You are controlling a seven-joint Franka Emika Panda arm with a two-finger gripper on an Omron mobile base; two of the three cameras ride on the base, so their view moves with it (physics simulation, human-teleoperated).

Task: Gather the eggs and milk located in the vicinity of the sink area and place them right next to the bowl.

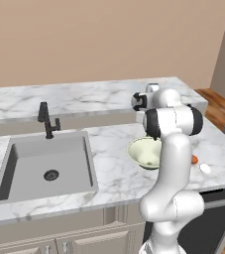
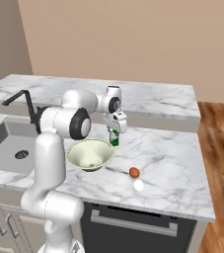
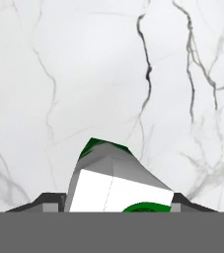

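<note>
We are looking over a white marble counter (image 2: pixel 172 158) with grey veining. At its left end the large grey recessed sink (image 1: pixel 44 168) is lying, with its round dark drain and black faucet (image 1: pixel 47 120) at the far edge.

The wide pale cream-green bowl (image 2: pixel 90 154) is sitting near the middle of the counter, partly behind the arm in the left base view. To its right, near the front edge, the tiny orange-brown egg (image 2: pixel 134 172) and the tiny white egg (image 2: pixel 138 185) are resting just beside each other, close to the bowl but apart from it.

The two-finger gripper (image 2: pixel 114 133) is pointing down just behind the bowl's far right rim. The small white milk container with green markings (image 3: pixel 117 185) is sitting between the dark finger tips, which are flanking it on both sides, so the jaws are appearing closed on it. In the right base view the container's green lower part is showing below the hand, close over the counter; we cannot tell whether it is touching.
</note>
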